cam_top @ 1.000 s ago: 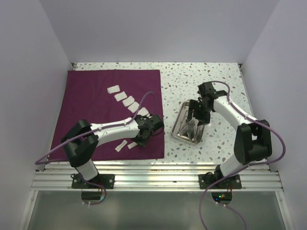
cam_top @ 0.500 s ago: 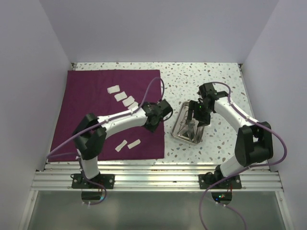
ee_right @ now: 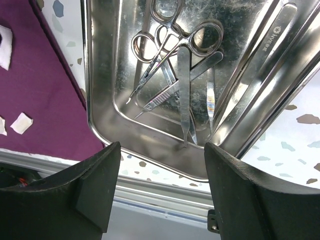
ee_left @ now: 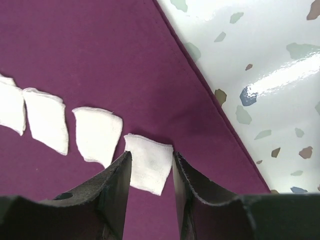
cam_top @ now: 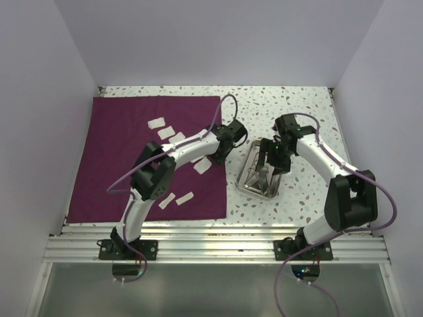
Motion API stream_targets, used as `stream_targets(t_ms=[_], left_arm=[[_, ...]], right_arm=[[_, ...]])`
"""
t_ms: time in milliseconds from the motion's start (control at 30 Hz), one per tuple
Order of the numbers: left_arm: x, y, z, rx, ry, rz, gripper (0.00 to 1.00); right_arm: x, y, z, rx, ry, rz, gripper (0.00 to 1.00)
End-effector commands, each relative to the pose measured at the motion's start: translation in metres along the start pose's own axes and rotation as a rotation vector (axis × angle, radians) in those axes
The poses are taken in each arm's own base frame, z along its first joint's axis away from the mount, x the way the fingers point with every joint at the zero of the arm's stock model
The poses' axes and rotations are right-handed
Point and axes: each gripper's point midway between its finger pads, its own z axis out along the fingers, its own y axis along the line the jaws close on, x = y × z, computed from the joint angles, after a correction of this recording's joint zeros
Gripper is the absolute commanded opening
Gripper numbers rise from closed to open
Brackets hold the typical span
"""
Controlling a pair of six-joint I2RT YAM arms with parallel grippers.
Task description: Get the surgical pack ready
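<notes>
1. Location of pack items: maroon cloth (cam_top: 119, 152) lies spread flat on the left part of the table (cam_top: 284, 109). White gauze pads (cam_top: 173, 137) lie loose on it in a rough diagonal line. The steel tray (ee_right: 102, 115) stands on bare table just beside the cloth's right edge, not on it. Nothing is bundled yet.

2. Tray contents: scissors (ee_right: 172, 42), tweezers (ee_right: 186, 90) and other slim instruments lie crossed over one another.

3. Left gripper (ee_left: 151, 157): jaws spread, holding nothing. It is poised low over the cloth near its right edge, with one gauze pad (ee_left: 149, 162) lying flat between the fingers.

4. Right gripper (ee_right: 161, 150): jaws spread wide and empty, hanging above the middle of the tray.

5. Risk – fabric caught: the pad is thin and lies flat on soft cloth. A close taken too low could, in my judgement, pinch the maroon cloth with it and drag or rumple the sheet.

6. Risk – missed pad: a close taken too high would likely shut on nothing.

7. Risk – tray: the steel looks slick. A one-sided grip on the rim could tilt it and slide the crossed instruments out.

8. Risk – contact: both grippers work near each other at the cloth's edge, so a sideways move by either arm could bring them together.
</notes>
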Motion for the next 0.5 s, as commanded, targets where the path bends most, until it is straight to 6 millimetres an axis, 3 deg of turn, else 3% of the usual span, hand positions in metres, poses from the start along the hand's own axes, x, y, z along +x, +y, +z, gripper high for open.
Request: stream_targets(t_ms=[0,200,467], left_arm=[[-0.004,0.0,-0.001,0.002,-0.008,0.026,0.41],[0.009,-0.001,0.012,-0.019,0.024,0.031,0.4],[0.017,-0.007,0.01,0.01,0.048,-0.009,0.38]], right_arm=[[-0.005,0.005,-0.016,-0.032,-0.036,-0.016,0.72],[-0.005,0.004,-0.013,-0.038,-0.025,-0.007,0.72],[-0.007,0.007,-0.008,-0.047,-0.011,-0.004,0.72]])
